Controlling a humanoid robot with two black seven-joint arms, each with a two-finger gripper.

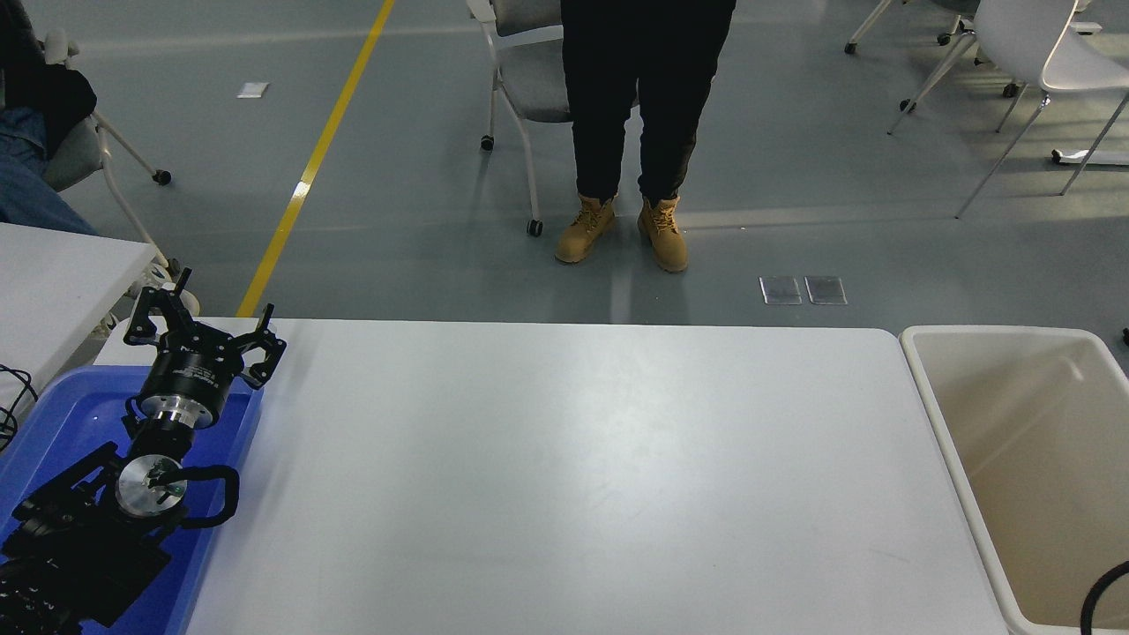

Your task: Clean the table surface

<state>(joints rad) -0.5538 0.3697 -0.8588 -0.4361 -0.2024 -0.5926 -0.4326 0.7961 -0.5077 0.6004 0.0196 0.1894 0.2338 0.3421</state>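
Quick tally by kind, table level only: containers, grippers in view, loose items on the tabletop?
Containers: 2, the blue tray and the beige bin.
Grippers in view: 1, the left gripper, open, parked over the tray.
Loose items on the table surface: 0.
Total: 3

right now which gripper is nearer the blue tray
Left. The left gripper hangs over the blue tray's far corner; the right gripper is out of view.

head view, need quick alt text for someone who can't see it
A white table surface fills the view, with the left gripper parked open over a blue tray at lower left. A beige bin sits at the right; a person in tan boots stands beyond.
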